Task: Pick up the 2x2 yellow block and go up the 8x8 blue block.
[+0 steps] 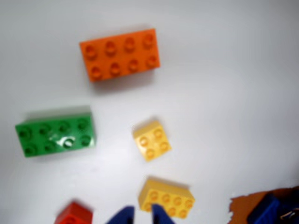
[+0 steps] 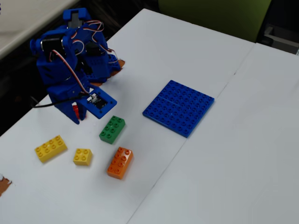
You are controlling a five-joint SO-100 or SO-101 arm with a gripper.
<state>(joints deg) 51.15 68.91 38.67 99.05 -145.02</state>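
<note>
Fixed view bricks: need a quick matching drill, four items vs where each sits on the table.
Items:
1. 8x8 blue block
2. long yellow brick
3. orange brick
4. 2x2 yellow block

Places, in the fixed view:
A. between the long yellow brick and the orange brick
B. leftmost brick of the near row
C. far right, alone, apart from the bricks
D. just below the green brick

Pairs: 1-C, 2-B, 3-D, 4-A
</note>
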